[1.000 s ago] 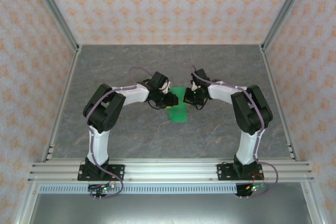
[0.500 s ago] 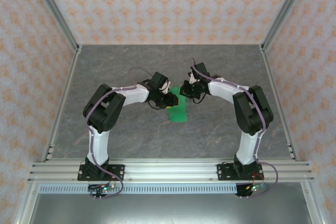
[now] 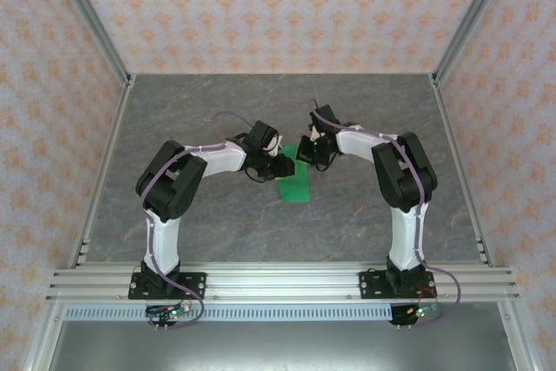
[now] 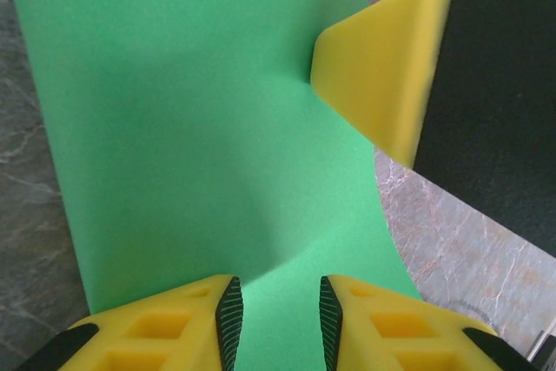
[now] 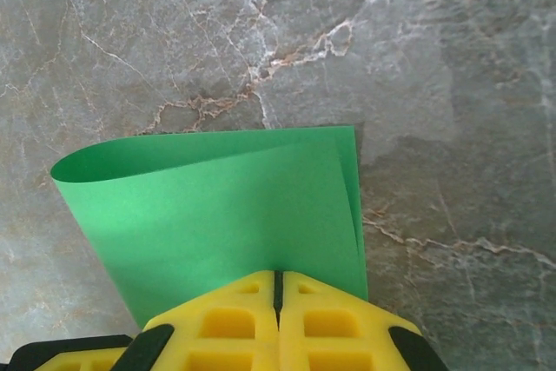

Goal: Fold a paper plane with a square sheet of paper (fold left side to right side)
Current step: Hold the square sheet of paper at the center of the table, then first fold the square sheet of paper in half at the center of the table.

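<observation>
Grey stone-look table (image 3: 191,110) sits inside walls (image 3: 261,6) with small orange flowers on them, and the square sheet of paper (image 3: 294,184) lies near the middle of the table, well away from every edge. It is bright green and it looks like a long strip from above. In the right wrist view the paper (image 5: 226,206) is bent over on itself, so there are two layers. The bend is a soft round loop on the left of that view, not a sharp crease, and the two loose edges nearly meet on the right. The right gripper (image 5: 278,293) has its two yellow fingers pressed tight together on top of the paper and presses both layers down. From above, the right gripper (image 3: 306,155) is at the far end of the paper, on the right side. The left gripper (image 3: 278,161) is just across from it, on the left side. In the left wrist view the left gripper (image 4: 276,319) has its fingers apart. Green paper (image 4: 191,128) shows in the gap between them, and I cannot tell if they touch it. One yellow finger (image 4: 382,76) of the right gripper touches the paper's right edge there. A metal rail (image 3: 278,282) runs along the near edge of the table.
</observation>
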Robot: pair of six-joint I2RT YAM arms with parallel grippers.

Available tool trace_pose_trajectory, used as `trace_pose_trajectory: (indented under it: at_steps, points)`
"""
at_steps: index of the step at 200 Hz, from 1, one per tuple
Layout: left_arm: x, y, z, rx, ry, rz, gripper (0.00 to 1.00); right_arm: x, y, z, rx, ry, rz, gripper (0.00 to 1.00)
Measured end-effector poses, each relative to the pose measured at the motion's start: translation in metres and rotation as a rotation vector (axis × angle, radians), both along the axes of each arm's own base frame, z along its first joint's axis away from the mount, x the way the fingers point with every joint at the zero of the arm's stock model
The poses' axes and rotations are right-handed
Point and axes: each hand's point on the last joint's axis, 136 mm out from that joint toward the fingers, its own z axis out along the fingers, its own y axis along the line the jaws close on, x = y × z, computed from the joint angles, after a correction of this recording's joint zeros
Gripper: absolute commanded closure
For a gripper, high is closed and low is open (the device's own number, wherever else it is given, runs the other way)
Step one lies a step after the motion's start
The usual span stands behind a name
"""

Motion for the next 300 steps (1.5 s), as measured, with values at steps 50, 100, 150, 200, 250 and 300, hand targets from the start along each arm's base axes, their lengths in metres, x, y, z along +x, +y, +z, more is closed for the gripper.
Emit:
trace_pose_trajectory:
  at_steps: [50, 100, 150, 200, 250, 300]
  points:
    - [-0.018, 0.004, 0.000, 0.010, -0.032, -0.058, 0.66, -0.005, 0.001, -0.001, -0.010, 0.018, 0.009, 0.93]
    - [-0.036, 0.006, 0.001, 0.001, -0.058, -0.118, 0.66, -0.008, 0.002, -0.002, -0.013, 0.024, 0.013, 0.93]
    - [-0.059, 0.009, 0.001, -0.013, -0.037, -0.167, 0.65, -0.008, 0.002, -0.002, -0.014, 0.026, 0.013, 0.93]
    - [-0.081, 0.000, 0.001, -0.028, -0.019, -0.239, 0.65, -0.008, 0.002, -0.002, -0.014, 0.026, 0.014, 0.93]
    - [-0.091, -0.004, 0.002, -0.031, -0.007, -0.269, 0.64, -0.008, 0.002, -0.002, -0.014, 0.026, 0.014, 0.92]
    - [-0.111, -0.004, 0.006, -0.041, 0.024, -0.300, 0.63, -0.008, 0.002, -0.002, -0.014, 0.026, 0.014, 0.93]
